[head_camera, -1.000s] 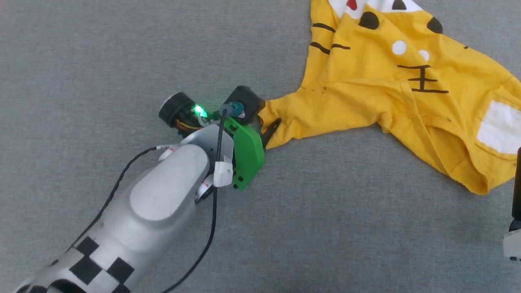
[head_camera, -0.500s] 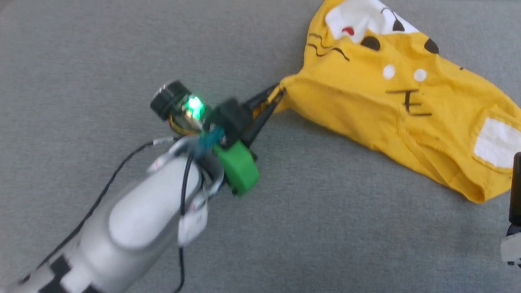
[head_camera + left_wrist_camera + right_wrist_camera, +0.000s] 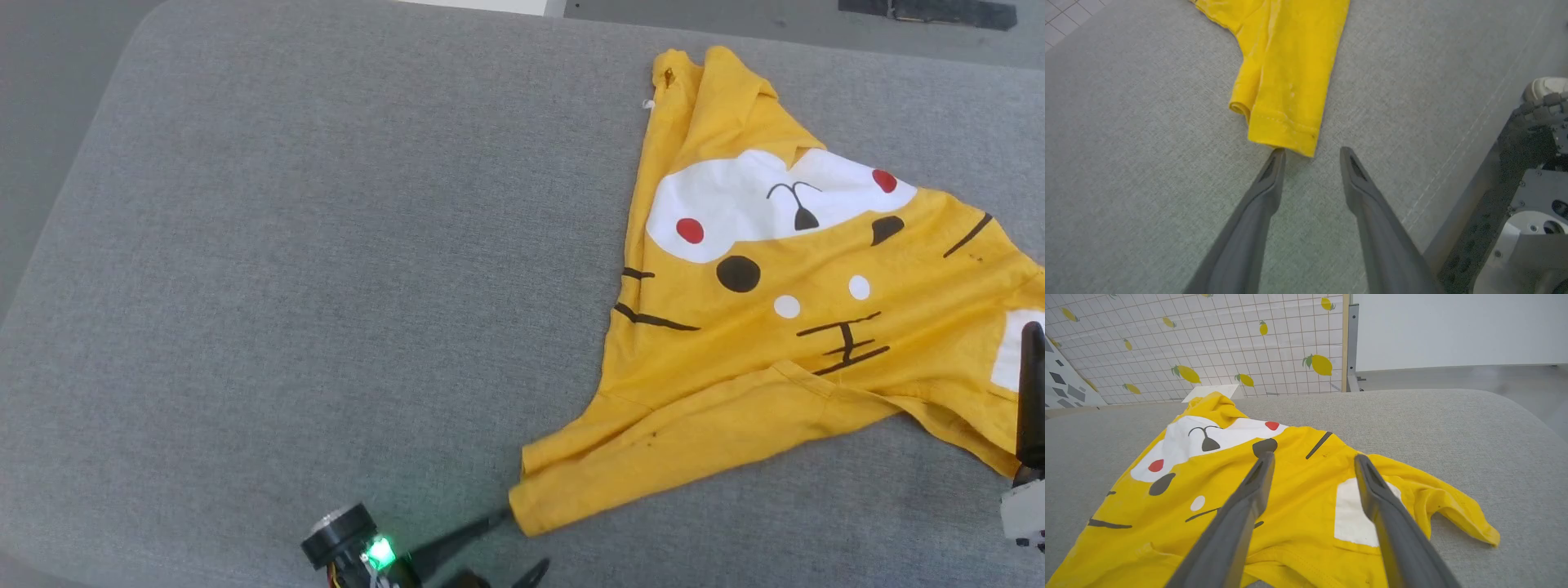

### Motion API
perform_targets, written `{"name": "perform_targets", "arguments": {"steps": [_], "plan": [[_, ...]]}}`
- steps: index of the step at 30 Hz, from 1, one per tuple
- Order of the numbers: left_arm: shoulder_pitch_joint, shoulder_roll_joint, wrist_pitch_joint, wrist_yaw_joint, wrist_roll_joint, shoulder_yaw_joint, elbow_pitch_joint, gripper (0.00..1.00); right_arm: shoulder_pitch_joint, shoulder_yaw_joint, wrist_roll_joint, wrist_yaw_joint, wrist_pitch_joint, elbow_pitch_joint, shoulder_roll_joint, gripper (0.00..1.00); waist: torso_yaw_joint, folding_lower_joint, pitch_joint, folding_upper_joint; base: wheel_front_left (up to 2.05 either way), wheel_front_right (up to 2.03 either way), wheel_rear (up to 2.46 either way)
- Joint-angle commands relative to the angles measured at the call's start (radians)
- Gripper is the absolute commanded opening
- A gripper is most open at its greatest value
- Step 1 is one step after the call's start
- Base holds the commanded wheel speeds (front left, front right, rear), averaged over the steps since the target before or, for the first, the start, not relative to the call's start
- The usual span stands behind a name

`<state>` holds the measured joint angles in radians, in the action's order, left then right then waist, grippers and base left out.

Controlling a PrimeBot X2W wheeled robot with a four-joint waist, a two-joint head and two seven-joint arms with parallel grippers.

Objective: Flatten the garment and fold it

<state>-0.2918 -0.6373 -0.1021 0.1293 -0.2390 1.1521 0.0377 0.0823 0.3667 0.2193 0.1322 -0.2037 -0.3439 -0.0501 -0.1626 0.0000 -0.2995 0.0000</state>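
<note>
The garment (image 3: 784, 327), a mustard-yellow T-shirt with a white face print, red cheek dots and black stripes, lies crumpled on the right half of the grey padded table (image 3: 326, 286). One sleeve (image 3: 571, 482) stretches toward the lower left. My left gripper (image 3: 518, 543) is open just short of that sleeve's hem (image 3: 1282, 130); its left fingertip (image 3: 1277, 157) is at the hem's edge and the space between its fingers is empty. My right gripper (image 3: 1314, 458) hovers open above the garment's near right part, by a white patch (image 3: 1355, 514). One of its fingers (image 3: 1030, 392) rises at the right edge.
The table's rounded far-left corner (image 3: 139, 33) drops to grey floor. The robot's dark base (image 3: 1527, 183) stands close on the right of the left wrist view. A lemon-printed grid backdrop (image 3: 1208, 343) stands beyond the table's far edge.
My left gripper, shut on the sleeve half a second ago, has opened and let it go; the sleeve now lies on the table. The head camera has tilted up, showing more of the table.
</note>
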Motion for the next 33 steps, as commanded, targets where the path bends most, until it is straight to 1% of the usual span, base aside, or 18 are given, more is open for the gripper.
{"name": "perform_targets", "arguments": {"steps": [1,3,5,7,9,10,12,14,19,24,27,30,31,32,33], "plan": [[0.017,0.026,-0.035,0.023,-0.071,-0.048,0.011,1.00,0.003,0.003,-0.004,-0.002,-0.004,-0.008,0.000,1.00,-0.006,0.0000,0.004,0.0000,0.00,0.00,0.00],[0.042,0.055,-0.088,0.047,-0.192,-0.132,0.043,1.00,0.005,0.004,-0.004,-0.002,-0.006,-0.008,0.000,1.00,-0.007,0.0000,0.009,0.0000,0.00,0.00,0.00],[0.039,0.072,-0.117,0.060,-0.277,-0.212,0.081,1.00,0.008,0.002,-0.003,-0.002,-0.009,-0.009,0.000,1.00,-0.006,0.0000,0.013,0.0000,0.00,0.00,0.00],[0.009,0.078,-0.130,0.073,-0.317,-0.280,0.109,1.00,0.009,-0.001,0.000,-0.002,-0.011,-0.010,0.000,1.00,-0.002,0.0000,0.014,0.0000,0.00,0.00,0.00],[-0.044,0.073,-0.118,0.084,-0.311,-0.313,0.115,1.00,0.007,-0.006,0.002,-0.002,-0.014,-0.014,0.000,1.00,0.004,0.0000,0.010,0.0000,0.00,0.00,0.00],[-0.072,0.070,-0.103,0.081,-0.300,-0.315,0.112,1.00,0.005,-0.009,0.003,-0.002,-0.015,-0.017,0.000,1.00,0.009,0.0000,0.007,0.0000,0.00,0.00,0.00],[-0.130,0.084,-0.056,0.074,-0.296,-0.316,0.096,1.00,-0.001,-0.013,0.003,-0.002,-0.018,-0.024,0.000,1.00,0.021,0.0000,-0.003,0.0000,0.00,0.00,0.00],[-0.188,0.106,0.001,0.050,-0.304,-0.304,0.066,1.00,-0.009,-0.011,0.002,-0.002,-0.021,-0.032,0.000,1.00,0.036,0.0000,-0.014,0.0000,0.00,0.00,0.00],[-0.304,0.185,0.120,-0.018,-0.345,-0.267,-0.048,1.00,-0.021,0.001,0.008,-0.002,-0.025,-0.040,0.000,1.00,0.079,0.0000,-0.047,0.0000,0.00,0.00,0.00],[-0.352,0.252,0.215,-0.072,-0.390,-0.222,-0.176,1.00,-0.025,0.002,0.021,-0.002,-0.017,-0.034,0.000,1.00,0.116,0.0000,-0.078,0.0000,0.00,0.00,0.00],[-0.366,0.280,0.266,-0.091,-0.406,-0.195,-0.267,1.00,-0.029,-0.003,0.028,-0.002,-0.010,-0.027,0.000,1.00,0.136,0.0000,-0.092,0.0000,0.00,0.00,0.00],[-0.373,0.303,0.294,-0.110,-0.411,-0.170,-0.344,1.00,-0.032,-0.004,0.030,-0.002,-0.004,-0.021,0.000,1.00,0.149,0.0000,-0.098,0.0000,0.00,0.00,0.00],[-0.377,0.313,0.302,-0.126,-0.406,-0.151,-0.391,0.17,-0.034,-0.001,0.031,-0.002,-0.001,-0.017,0.000,1.00,0.155,0.0000,-0.097,0.0000,0.00,0.00,0.00],[-0.380,0.318,0.299,-0.132,-0.402,-0.144,-0.413,0.00,-0.035,-0.002,0.031,-0.002,0.000,-0.015,0.000,1.00,0.159,0.0000,-0.095,0.0000,0.00,0.00,0.00],[-0.384,0.319,0.291,-0.132,-0.395,-0.142,-0.424,0.00,-0.036,-0.002,0.031,-0.002,0.001,-0.014,0.000,1.00,0.160,0.0000,-0.093,0.0000,0.00,0.00,0.00]]}}
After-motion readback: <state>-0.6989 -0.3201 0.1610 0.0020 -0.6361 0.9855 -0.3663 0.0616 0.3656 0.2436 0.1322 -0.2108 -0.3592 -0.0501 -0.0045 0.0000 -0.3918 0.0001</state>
